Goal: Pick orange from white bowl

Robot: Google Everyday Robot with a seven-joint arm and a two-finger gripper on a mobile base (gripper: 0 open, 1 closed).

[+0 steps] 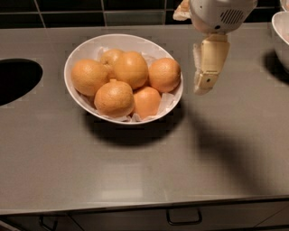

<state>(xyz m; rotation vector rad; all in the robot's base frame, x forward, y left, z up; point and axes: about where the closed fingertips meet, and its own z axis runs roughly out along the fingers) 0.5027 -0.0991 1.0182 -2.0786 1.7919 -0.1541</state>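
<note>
Grey, perhaps steel counter (135,176); jaws hover right of white bowl (118,37).

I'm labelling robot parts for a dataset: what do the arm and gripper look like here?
The arm's end is a rounded, glossy white shell with a small slotted vent. Below it hangs the gripper, cream-coloured and blocky, just right of the white bowl. No cables or markings show.

Pincer (201,85) beside bowl (122,37) — bare gap between

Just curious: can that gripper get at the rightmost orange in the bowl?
Probably yes: the gripper hangs beside the white bowl, and that orange lies uncovered on that side, nothing between.
</note>
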